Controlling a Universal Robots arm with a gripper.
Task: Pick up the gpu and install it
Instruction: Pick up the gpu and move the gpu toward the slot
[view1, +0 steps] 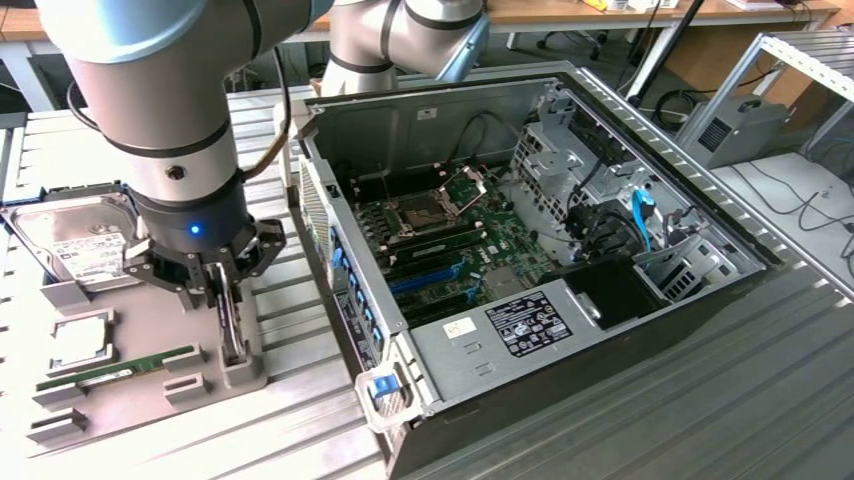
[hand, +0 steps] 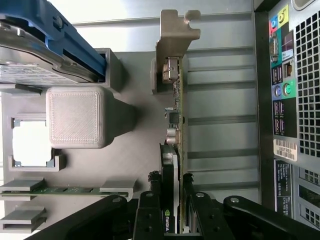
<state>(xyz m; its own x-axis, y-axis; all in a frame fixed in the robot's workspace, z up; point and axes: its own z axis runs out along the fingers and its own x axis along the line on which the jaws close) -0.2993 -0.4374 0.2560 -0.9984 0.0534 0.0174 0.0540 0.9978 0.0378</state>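
The gpu stands on its edge in a slot of the grey holder tray, with its silver-beige bracket at the end away from the wrist. My gripper straddles the card's other end, where a black cooler carries a green logo. The fingers press on both faces, shut on the card. In the exterior view the gripper hangs straight down over the gpu on the tray, to the left of the open computer case. The card still sits in its slot.
The tray also holds a hard drive with a white label, a square processor and a green RAM stick. The case lies open with its motherboard showing. Its ported rear panel stands close beside the gpu. A slatted metal table lies beneath.
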